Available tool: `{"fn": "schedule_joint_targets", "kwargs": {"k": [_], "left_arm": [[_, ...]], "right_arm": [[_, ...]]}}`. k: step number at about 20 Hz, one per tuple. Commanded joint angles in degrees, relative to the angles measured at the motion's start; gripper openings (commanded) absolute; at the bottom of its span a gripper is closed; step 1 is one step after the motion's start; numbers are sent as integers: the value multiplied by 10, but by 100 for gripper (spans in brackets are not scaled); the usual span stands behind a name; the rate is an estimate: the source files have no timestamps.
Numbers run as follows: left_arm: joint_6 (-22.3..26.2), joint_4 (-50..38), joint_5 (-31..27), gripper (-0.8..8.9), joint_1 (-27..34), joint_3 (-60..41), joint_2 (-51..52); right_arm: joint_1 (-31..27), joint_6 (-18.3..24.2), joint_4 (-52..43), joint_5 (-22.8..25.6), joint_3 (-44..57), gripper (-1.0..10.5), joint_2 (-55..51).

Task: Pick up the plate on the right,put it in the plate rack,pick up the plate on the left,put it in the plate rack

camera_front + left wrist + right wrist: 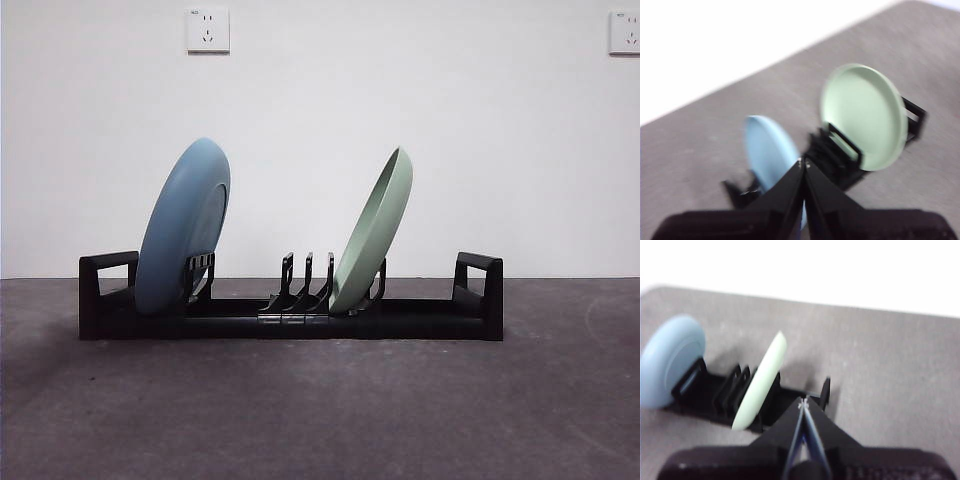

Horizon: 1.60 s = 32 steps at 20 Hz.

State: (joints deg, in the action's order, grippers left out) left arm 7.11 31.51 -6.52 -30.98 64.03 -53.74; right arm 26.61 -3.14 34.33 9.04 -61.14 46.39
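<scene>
1. The rack [290, 318] sits on the grey table [320, 410], long side across the front view, with a squared loop handle at each end.
2. A blue plate [182, 228] stands on edge in the rack near its left end in the front view, tilted with its top leaning to the right, resting against a prong.
3. A green plate [373, 232] stands on edge further right in the rack, also tilted to the right, its lower rim between prongs.
4. Several bare prongs [305, 283] rise between the two plates; the plates are well apart.
5. The left claw [804, 165] is clenched, its jaws meeting at the tips and holding nothing; it hangs above the table, apart from the rack, with both plates in its view.
6. The right claw [802, 404] is likewise clenched and bare, clear of the rack and plates.
7. Neither arm shows in the front view.
8. Two wall sockets [208, 29] sit on the white wall behind.
</scene>
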Motion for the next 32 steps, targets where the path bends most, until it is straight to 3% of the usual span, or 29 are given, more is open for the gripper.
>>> {"fn": "schedule_joint_targets", "kwargs": {"k": [1, 6, 10, 14, 27, 29, 32], "left_arm": [[6, -16, 0, -8, 12, -79, 62], [-27, -51, -15, -8, 19, -221, 188], [-35, -67, -24, -8, 19, -273, 252], [-43, -53, -24, -3, 18, -273, 267], [-43, -35, -24, -3, 18, -273, 230], [-24, -27, -30, -3, 22, -274, 239], [-26, -31, 26, -3, 80, -292, 298]], "right_arm": [[0, 4, -31, 1, 60, -11, -33], [0, 0, -55, 4, 163, -11, -104], [0, 1, -54, 7, 202, -11, -134], [0, -1, -40, 49, 202, 4, -131], [0, -4, -38, 48, 202, 3, -129], [0, -4, -38, 49, 202, 3, -129], [0, -4, -38, 48, 202, 3, -129]]}}
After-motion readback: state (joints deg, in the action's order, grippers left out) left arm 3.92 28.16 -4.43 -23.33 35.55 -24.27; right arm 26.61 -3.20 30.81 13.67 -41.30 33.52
